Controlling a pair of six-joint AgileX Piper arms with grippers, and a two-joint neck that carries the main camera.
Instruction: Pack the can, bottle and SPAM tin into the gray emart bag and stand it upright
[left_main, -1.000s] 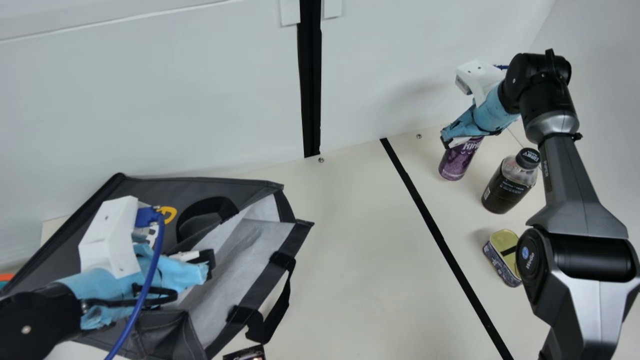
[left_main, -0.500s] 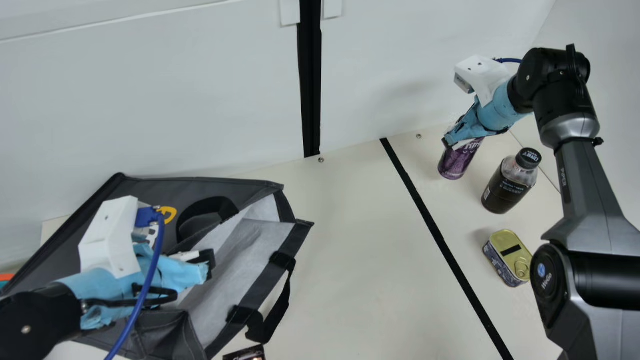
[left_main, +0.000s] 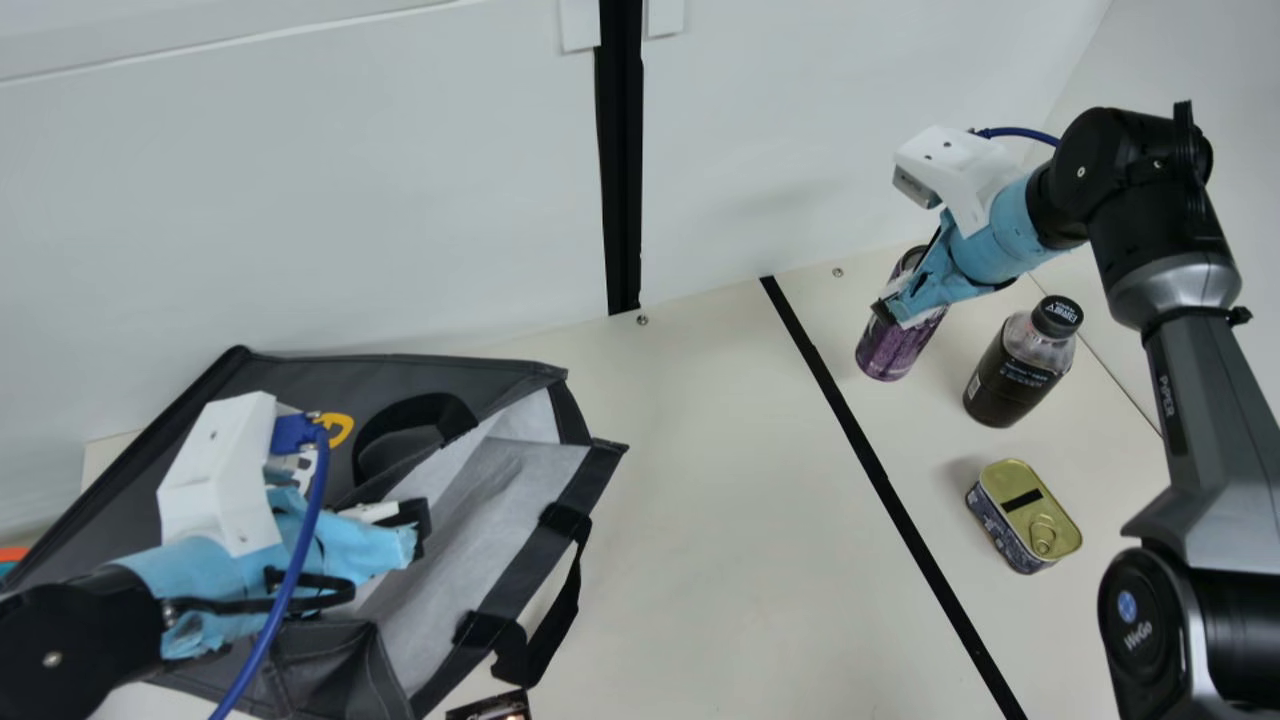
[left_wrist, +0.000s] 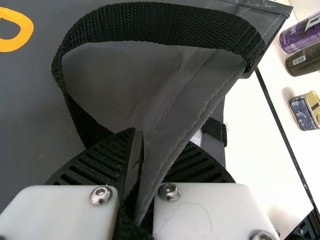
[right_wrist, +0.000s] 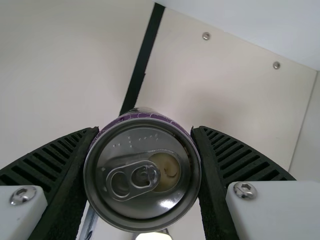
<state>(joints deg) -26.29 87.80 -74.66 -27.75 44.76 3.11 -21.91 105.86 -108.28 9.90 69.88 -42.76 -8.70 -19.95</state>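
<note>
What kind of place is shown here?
Probably a robot test workspace: two robot arms over a cream table, with a shopping bag, a can and a bottle laid out.

In the main view, the left gripper (left_main: 418, 530) and its arm cover part of the gray fabric emart bag (left_main: 500, 372), whose near end the bottom edge cuts off. A small dark object (left_main: 490, 709) by the bag's black handle (left_main: 560, 605) is cropped there too, leaving too little to name. An orange-and-teal thing (left_main: 12, 554) is cut at left. Near the tabletop's far edge, the right gripper (left_main: 890, 312) hides part of the purple metal can (left_main: 890, 352). The left wrist view crops the can and the dark plastic bottle (left_wrist: 304, 61).
</note>
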